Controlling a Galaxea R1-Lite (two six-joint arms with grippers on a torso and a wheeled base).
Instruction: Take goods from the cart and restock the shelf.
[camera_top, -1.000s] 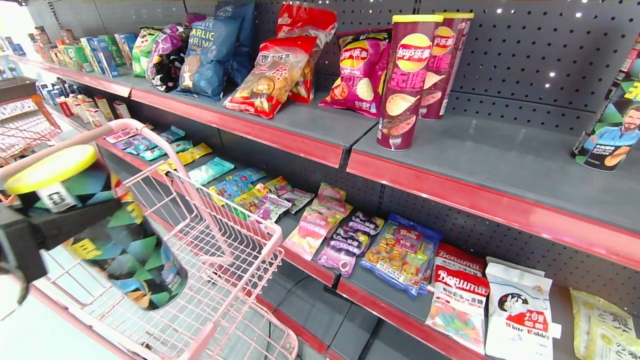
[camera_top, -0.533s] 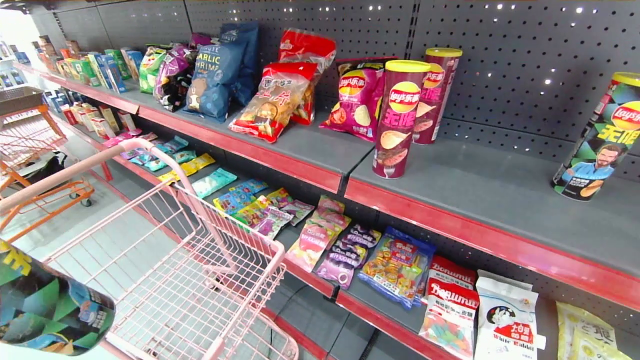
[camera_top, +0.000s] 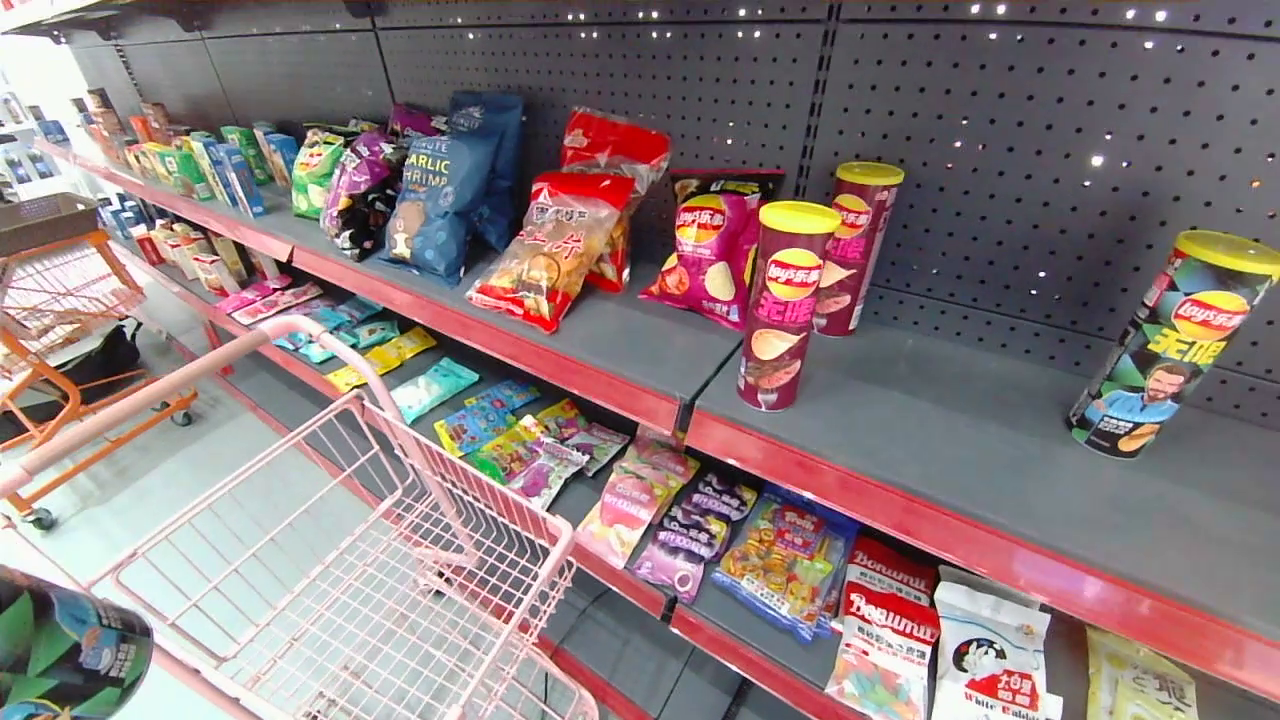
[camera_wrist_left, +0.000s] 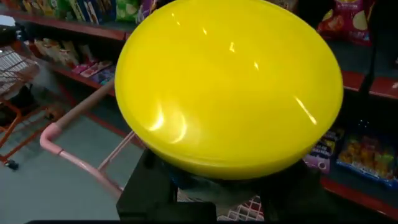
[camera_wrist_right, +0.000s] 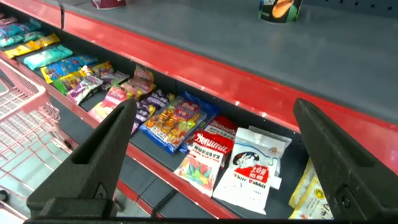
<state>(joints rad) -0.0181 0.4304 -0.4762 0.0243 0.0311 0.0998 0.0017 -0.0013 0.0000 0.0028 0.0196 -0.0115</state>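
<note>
A grey shelf (camera_top: 950, 430) stands behind a pink cart (camera_top: 470, 500). The left claw (camera_wrist_left: 217, 190) grips a yellow-lidded can (camera_top: 60, 655) just beside the cart; the right claw (camera_wrist_right: 224, 155) gapes wide, empty.

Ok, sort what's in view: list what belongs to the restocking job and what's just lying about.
Job: held chip can with yellow lid; pink cart; upper shelf; matching can standing on it.
Lying about: orange cart; maroon cans; candy bags below.
</note>
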